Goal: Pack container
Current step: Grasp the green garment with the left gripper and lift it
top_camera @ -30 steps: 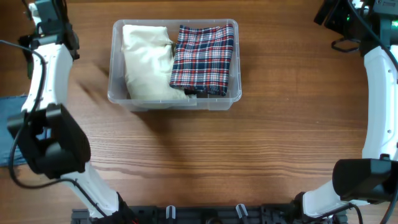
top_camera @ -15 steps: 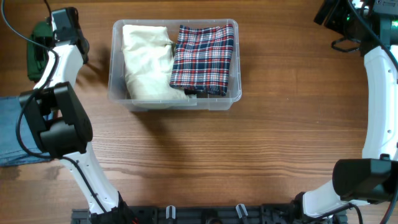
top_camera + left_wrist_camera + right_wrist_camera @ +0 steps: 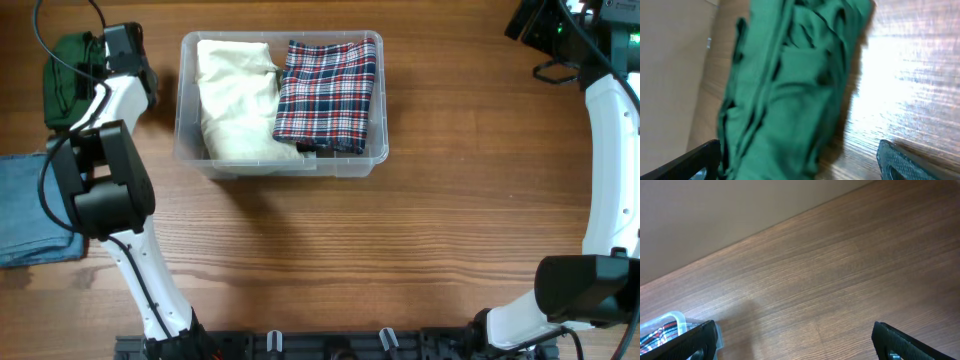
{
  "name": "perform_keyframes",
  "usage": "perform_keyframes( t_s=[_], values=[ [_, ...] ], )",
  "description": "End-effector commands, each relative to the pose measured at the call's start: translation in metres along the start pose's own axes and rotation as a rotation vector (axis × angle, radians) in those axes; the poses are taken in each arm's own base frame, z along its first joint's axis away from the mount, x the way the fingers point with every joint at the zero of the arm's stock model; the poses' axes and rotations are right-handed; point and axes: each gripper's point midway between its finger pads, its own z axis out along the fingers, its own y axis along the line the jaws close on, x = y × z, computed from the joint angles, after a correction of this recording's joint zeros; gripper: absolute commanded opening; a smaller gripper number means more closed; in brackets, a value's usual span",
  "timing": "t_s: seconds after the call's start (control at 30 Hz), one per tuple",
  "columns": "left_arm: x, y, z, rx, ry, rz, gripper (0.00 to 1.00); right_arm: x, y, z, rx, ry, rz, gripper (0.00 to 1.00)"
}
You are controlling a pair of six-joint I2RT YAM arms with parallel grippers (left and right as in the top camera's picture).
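Note:
The clear container (image 3: pixel 188 120) stands at the back middle of the table, holding a folded cream cloth (image 3: pixel 235 100) on its left and a folded plaid cloth (image 3: pixel 327 95) on its right. A crumpled green cloth (image 3: pixel 68 80) lies left of it. My left gripper (image 3: pixel 108 52) hovers at that cloth's right edge. In the left wrist view the green cloth (image 3: pixel 790 90) lies across the middle and left and my left gripper (image 3: pixel 800 165) is open, the cloth reaching between its fingers. My right gripper (image 3: pixel 535 25) is open at the far right, over bare wood (image 3: pixel 802 342).
A folded blue denim cloth (image 3: pixel 30 205) lies at the table's left edge, in front of the green one. The container's corner (image 3: pixel 665 322) shows at the lower left of the right wrist view. A beige wall (image 3: pixel 715 210) lies past the table's far edge.
My left arm has swung right and in from the table's left edge, bringing its gripper to the green cloth. The right arm and the container have not moved.

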Motion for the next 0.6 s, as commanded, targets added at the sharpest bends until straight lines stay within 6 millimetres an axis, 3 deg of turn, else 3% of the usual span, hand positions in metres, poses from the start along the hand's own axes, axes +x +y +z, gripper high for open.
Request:
perform_keyframes(
  t_s=[0.0,0.57],
  values=[
    [0.003,-0.008,0.013,-0.004,0.008,0.047,1.00,0.001,-0.002,0.002,0.014,0.001,0.014,0.99],
    [0.037,0.010,0.067,-0.076,0.065,0.104,1.00,0.001,-0.002,0.002,0.014,0.000,0.014,1.00]
  ],
)
